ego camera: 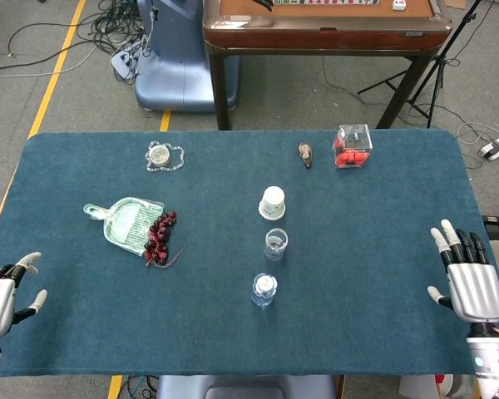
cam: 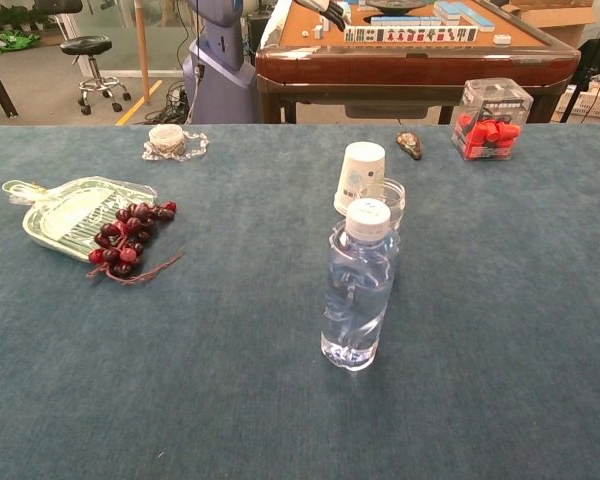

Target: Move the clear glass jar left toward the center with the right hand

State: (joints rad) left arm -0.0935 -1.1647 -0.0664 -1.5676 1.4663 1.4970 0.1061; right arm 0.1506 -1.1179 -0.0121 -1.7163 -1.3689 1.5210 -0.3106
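The clear glass jar (ego camera: 275,243) stands upright near the middle of the blue table, between a white paper cup (ego camera: 272,202) behind it and a water bottle (ego camera: 264,289) in front. In the chest view the jar (cam: 390,196) is partly hidden behind the bottle (cam: 359,285). My right hand (ego camera: 471,283) hovers at the table's right edge, fingers spread, holding nothing, far from the jar. My left hand (ego camera: 0,299) sits at the front left corner, also empty with fingers apart. Neither hand shows in the chest view.
A green tray (ego camera: 126,220) with dark red cherries (ego camera: 160,237) lies at the left. A small round jar on plastic wrap (ego camera: 161,155) sits at the back left. A clear box of red pieces (ego camera: 352,146) and a small dark object (ego camera: 305,153) stand at the back right.
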